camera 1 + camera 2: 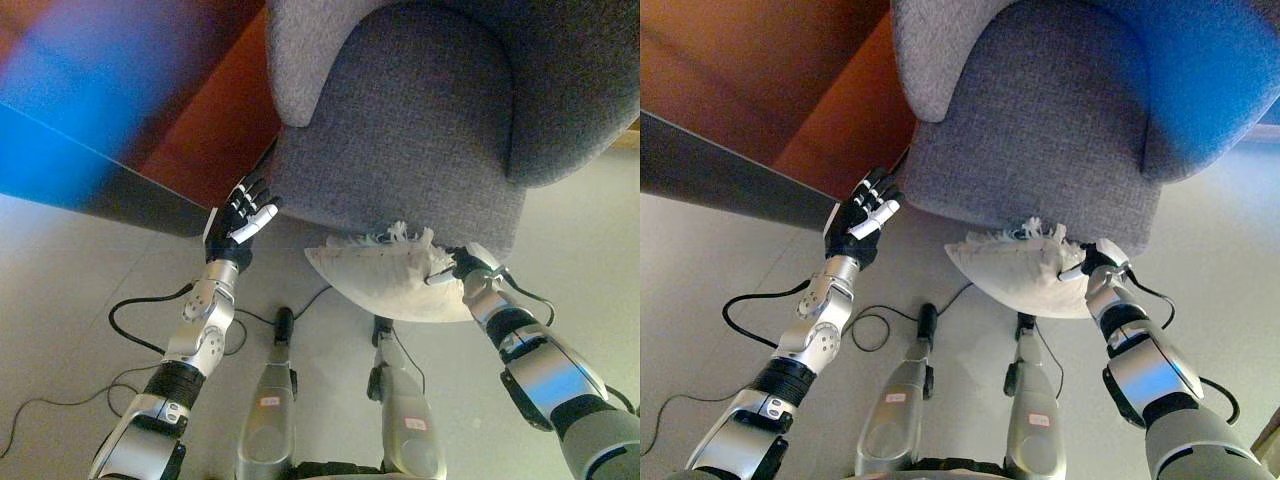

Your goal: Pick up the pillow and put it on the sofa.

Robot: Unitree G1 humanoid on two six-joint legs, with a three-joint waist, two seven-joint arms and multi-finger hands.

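A cream pillow [385,277] with a fringed edge hangs in front of the grey sofa's [410,130] seat front, just below the cushion edge. My right hand [462,266] is open at the pillow's right end. My left hand [240,217] is open and empty, fingers spread, near the sofa's left front corner, apart from the pillow. The sofa seat lies above and behind the pillow.
A brown wall or cabinet panel [790,90] with a dark base runs along the upper left beside the sofa. Pale floor [60,290] lies below.
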